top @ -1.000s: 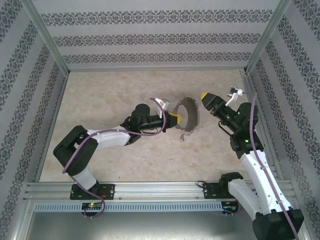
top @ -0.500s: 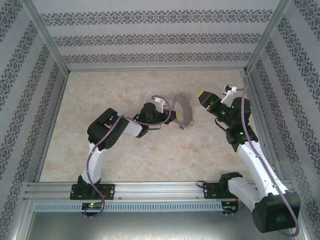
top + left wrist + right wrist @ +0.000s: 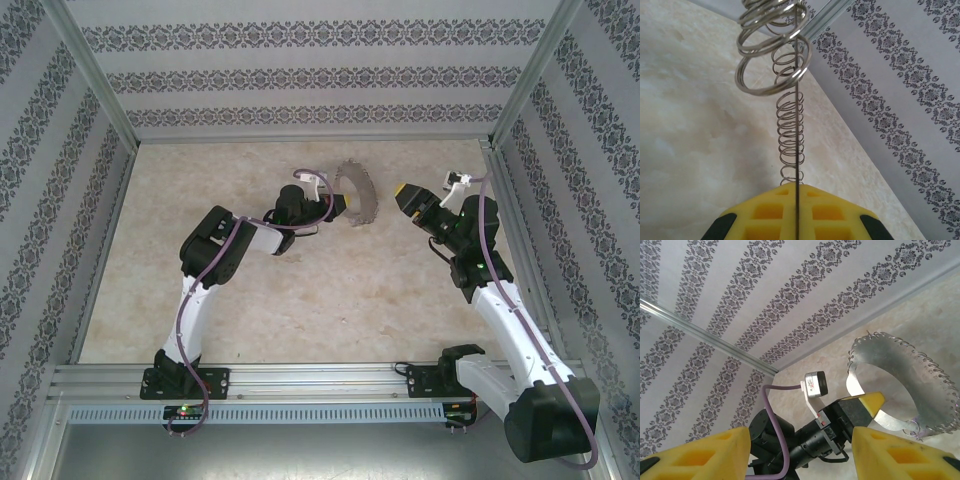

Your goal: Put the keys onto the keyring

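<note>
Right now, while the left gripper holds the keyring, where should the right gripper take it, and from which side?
I would pinch the keyring on its flat band, across both faces, away from the left gripper, with the right gripper coming in edge-on from the right. The band is thin but wide, giving flat metal; the small loops on its rim look loose.

Beige marbled tabletop (image 3: 300, 300) at centre, grey damask-striped wall panels (image 3: 300, 80) along top and sides, aluminium rail (image 3: 320, 375) across bottom

keyring (image 3: 360, 196) in left gripper (image 3: 345, 208), right gripper (image 3: 404, 194) to its right
</note>
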Action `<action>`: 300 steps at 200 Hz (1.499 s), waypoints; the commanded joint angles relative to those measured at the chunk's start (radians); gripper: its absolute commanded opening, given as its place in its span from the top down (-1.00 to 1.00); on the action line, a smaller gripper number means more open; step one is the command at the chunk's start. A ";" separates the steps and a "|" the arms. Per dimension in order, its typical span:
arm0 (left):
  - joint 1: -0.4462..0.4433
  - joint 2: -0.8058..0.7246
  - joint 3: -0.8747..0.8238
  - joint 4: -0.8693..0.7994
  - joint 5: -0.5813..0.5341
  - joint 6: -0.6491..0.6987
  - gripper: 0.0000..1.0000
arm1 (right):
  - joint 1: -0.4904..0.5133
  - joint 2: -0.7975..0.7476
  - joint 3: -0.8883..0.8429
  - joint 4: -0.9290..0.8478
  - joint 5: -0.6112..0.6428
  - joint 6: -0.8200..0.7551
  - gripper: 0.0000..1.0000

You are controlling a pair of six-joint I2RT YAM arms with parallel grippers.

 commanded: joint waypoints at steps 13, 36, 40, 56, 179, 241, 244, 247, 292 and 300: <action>0.039 0.001 0.037 0.054 -0.053 0.007 1.00 | -0.005 0.000 -0.017 0.046 -0.013 -0.014 -0.13; 0.057 -0.005 0.040 0.067 -0.046 -0.004 1.00 | -0.005 0.001 -0.023 0.047 -0.014 -0.015 -0.13; 0.058 -0.009 0.039 0.070 -0.047 -0.004 1.00 | -0.005 0.000 -0.024 0.047 -0.014 -0.015 -0.13; 0.067 -0.037 0.026 0.076 -0.044 -0.005 1.00 | -0.005 0.001 -0.027 0.051 -0.017 -0.015 -0.13; -0.163 -0.242 -0.304 0.289 -0.144 -0.195 1.00 | -0.005 0.027 -0.031 0.068 0.011 -0.023 -0.13; -0.101 0.018 -0.150 0.305 -0.146 -0.219 1.00 | -0.005 0.121 -0.011 0.101 0.002 -0.036 -0.13; -0.096 0.030 -0.136 0.301 -0.145 -0.218 1.00 | -0.005 0.126 -0.011 0.101 0.000 -0.036 -0.13; -0.093 0.043 -0.122 0.301 -0.145 -0.218 1.00 | -0.005 0.130 -0.009 0.104 0.001 -0.036 -0.13; -0.041 0.143 -0.010 0.254 -0.166 -0.192 1.00 | -0.006 0.146 -0.008 0.104 -0.005 -0.046 -0.13; -0.033 0.150 -0.004 0.249 -0.173 -0.196 1.00 | -0.005 0.147 -0.008 0.104 -0.004 -0.046 -0.13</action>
